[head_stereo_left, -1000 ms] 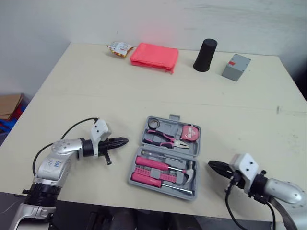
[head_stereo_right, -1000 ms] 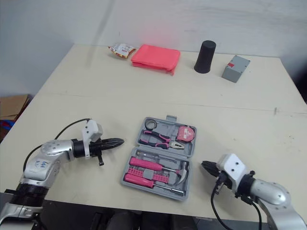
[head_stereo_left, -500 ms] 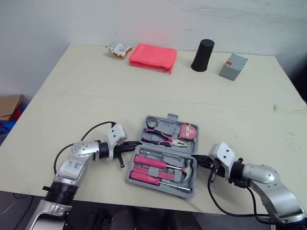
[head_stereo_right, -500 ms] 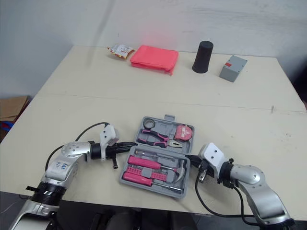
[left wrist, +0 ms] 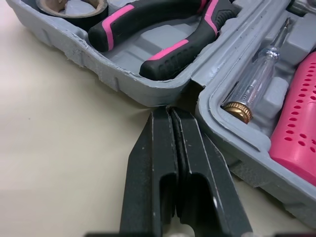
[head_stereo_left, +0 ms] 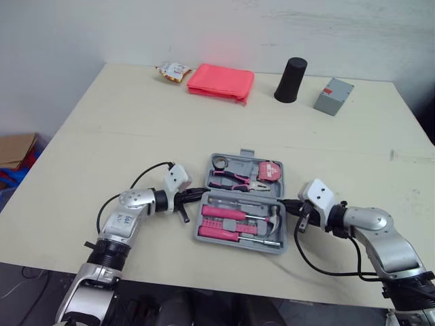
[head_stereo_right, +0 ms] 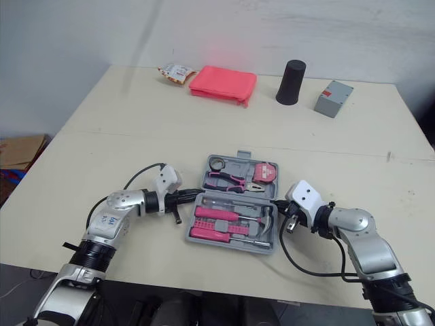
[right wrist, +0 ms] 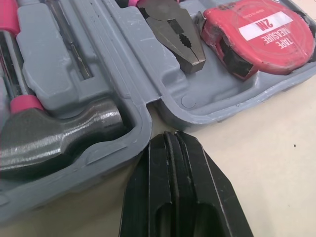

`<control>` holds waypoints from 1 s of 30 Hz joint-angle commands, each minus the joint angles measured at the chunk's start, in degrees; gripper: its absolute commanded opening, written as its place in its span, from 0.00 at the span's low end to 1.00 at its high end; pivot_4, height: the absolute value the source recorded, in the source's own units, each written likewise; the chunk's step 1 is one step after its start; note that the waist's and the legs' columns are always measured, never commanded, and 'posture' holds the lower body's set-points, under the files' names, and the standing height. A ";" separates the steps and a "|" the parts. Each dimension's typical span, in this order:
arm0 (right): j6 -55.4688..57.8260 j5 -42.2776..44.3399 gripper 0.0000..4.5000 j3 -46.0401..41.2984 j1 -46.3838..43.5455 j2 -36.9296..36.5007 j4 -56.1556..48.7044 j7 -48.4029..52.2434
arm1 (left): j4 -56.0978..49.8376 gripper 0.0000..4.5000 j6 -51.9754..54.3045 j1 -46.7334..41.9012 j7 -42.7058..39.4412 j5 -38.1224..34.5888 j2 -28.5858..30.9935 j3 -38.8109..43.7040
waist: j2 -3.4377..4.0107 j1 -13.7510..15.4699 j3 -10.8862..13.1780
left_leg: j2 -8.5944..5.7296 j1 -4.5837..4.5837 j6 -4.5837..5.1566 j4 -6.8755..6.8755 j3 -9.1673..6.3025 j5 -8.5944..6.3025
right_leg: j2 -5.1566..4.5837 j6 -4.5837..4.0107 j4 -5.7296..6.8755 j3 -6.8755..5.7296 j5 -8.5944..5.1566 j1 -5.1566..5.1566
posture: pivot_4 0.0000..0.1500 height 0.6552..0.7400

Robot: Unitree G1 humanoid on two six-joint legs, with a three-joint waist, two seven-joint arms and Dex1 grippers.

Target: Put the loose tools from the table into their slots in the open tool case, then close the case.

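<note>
Tool case [head_stereo_left: 238,244] lies open and flat on the table [head_stereo_left: 122,129], near the front edge, roughly centred between the two arms. The far half holds the tape roll [head_stereo_left: 220,162], pliers [head_stereo_left: 234,180] and red tape measure [head_stereo_left: 269,170]. The near half holds the pink screwdriver [head_stereo_left: 224,213] and the hammer [head_stereo_left: 272,221], with its head at the case's right end. A clear-handled tester [left wrist: 256,74] sits in its groove by the hinge line. Every tool I can see is seated in a slot.

Left gripper [left wrist: 171,111] is low on the table at the case's left side. Its fingers are clenched together on nothing, and the tip is at the notch where the two halves meet – touching the grey rim or just off it, can't tell which.

Right gripper [right wrist: 170,136] mirrors it on the right side. Its fingers are pressed together and empty, with the tip just beside the hinge notch, between the hammer head and the tape measure corner.

Along the far edge of the table, well apart from the case, are a snack packet [head_stereo_left: 172,69], a flat pink pouch [head_stereo_left: 221,80], a black cup [head_stereo_left: 291,70] and a grey box [head_stereo_left: 334,96].
</note>
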 commanded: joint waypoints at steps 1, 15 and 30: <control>-0.80 -0.40 0.02 -2.01 0.46 -0.51 -0.65 -1.51 | 2.39 0.00 -1.92 0.35 0.46 1.51 0.53 0.43 | 0.00 -0.02 0.00 | -0.01 0.00 0.02 0.00 0.00 0.01 | -0.01 0.00 0.01 0.00 0.00 0.00 | 1.00 1.00; 59.34 25.17 0.90 -28.52 -10.13 -1.00 -9.21 -15.35 | -12.07 1.00 43.17 -9.03 3.81 -15.79 9.28 11.51 | -0.03 -0.51 0.91 | 0.15 -0.15 -0.03 -0.07 -0.07 0.10 | 0.08 -0.15 0.22 -0.01 0.07 -0.23 | 1.00 1.00; 72.69 36.42 0.99 -18.64 -31.27 4.56 3.23 -42.75 | -9.87 1.00 55.13 -23.91 20.39 -6.66 0.82 -0.89 | -0.01 -0.23 0.90 | 0.13 -2.39 -0.49 0.03 0.37 0.66 | 0.20 -0.19 0.81 0.33 0.09 -3.00 | 1.00 1.00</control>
